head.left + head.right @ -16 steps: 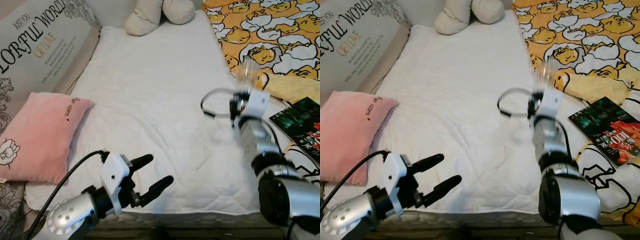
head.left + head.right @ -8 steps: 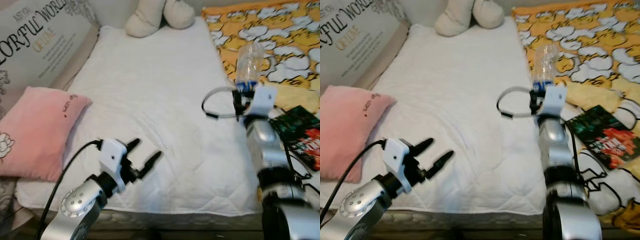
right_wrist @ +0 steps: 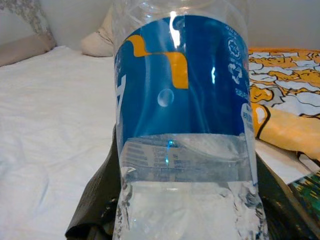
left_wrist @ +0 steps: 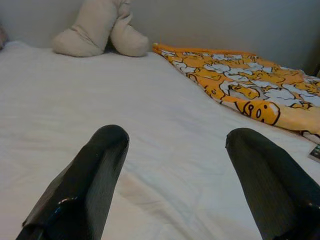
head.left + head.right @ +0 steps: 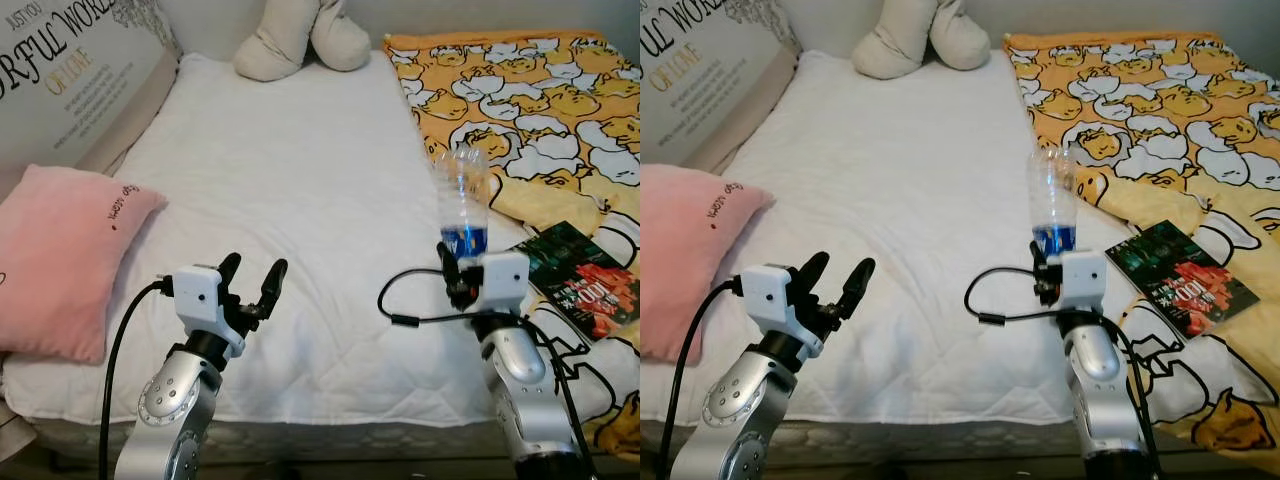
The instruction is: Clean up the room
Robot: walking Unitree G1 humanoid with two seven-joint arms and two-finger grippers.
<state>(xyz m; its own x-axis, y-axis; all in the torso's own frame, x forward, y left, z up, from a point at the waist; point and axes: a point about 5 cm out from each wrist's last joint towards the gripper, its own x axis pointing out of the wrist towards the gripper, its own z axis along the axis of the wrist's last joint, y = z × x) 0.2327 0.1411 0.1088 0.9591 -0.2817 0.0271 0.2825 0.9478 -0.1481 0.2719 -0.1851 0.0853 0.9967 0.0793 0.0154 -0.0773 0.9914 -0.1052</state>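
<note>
The right hand pinches a clear plastic bottle with a blue label, held upright above the white bed. The left hand, its 2 fingers spread, hovers beside it, a pink pillow farther to its left.

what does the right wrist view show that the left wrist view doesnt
Right wrist view: a clear plastic bottle with a blue and orange label, seen close up and gripped between the right gripper's black fingers, plus a grey patterned pillow at the bed's far side.

Left wrist view: the left gripper with its two black fingers spread apart and nothing between them.

Both: the white bedsheet, the beige plush toy at the far end, and the yellow duck-print blanket.
</note>
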